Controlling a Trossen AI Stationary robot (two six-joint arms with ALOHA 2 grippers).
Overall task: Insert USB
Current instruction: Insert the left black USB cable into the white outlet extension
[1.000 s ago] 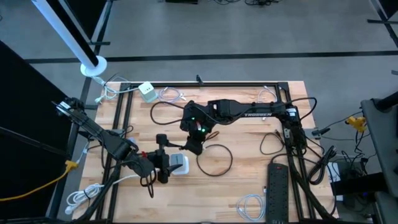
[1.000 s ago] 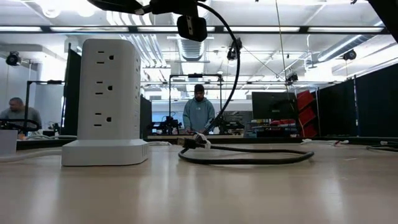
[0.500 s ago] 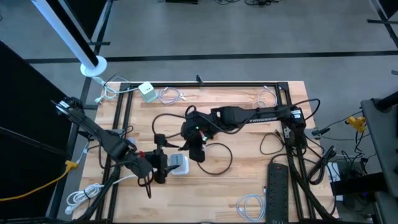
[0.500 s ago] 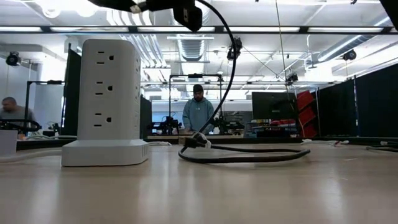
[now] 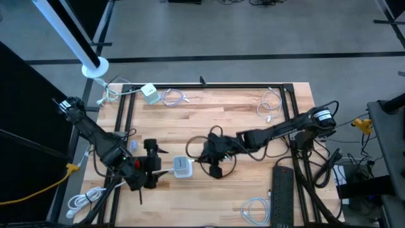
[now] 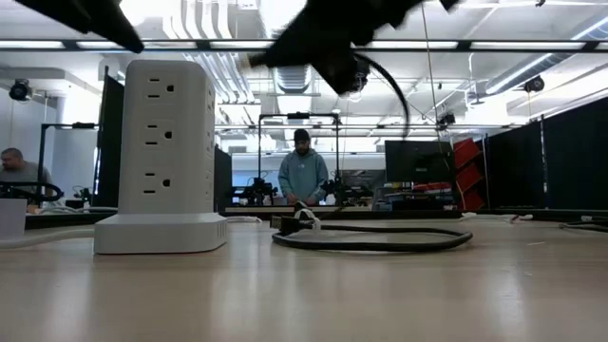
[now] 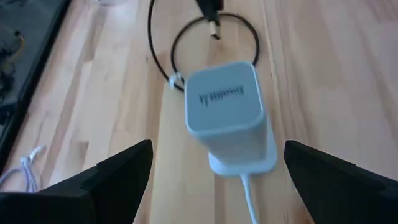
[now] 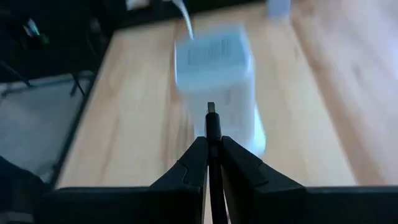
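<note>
- Position change: I see the right pincer (image 5: 215, 158) now well above the desk (image 5: 253, 126), just beside the white power tower (image 5: 183, 166); half a second ago it stood higher and farther back over the cable loop.
- Right pincer state: fingers clamped narrow on the USB plug (image 8: 212, 122), metal tip protruding forward and pointed at the tower's side face.
- Task item location: the USB plug is held in the air near the tower, not yet touching it as far as I can tell; its black cable (image 5: 223, 166) trails in a loop on the desk behind it.
- Left pincer (image 5: 152, 166) state: fingers spread wide, holding nothing, on the tower's opposite side. It has drawn back slightly since a second ago.
- Tower: upright on its base, white cord leaving toward the left arm.
- Meaning for the task: I judge the approach phase largely complete and the alignment phase in hand. The plug must meet a USB port squarely.
- Risk: the tower is unbraced, so a push may slide or tip it.
- Port location: not discernible from the right wrist view.
</note>
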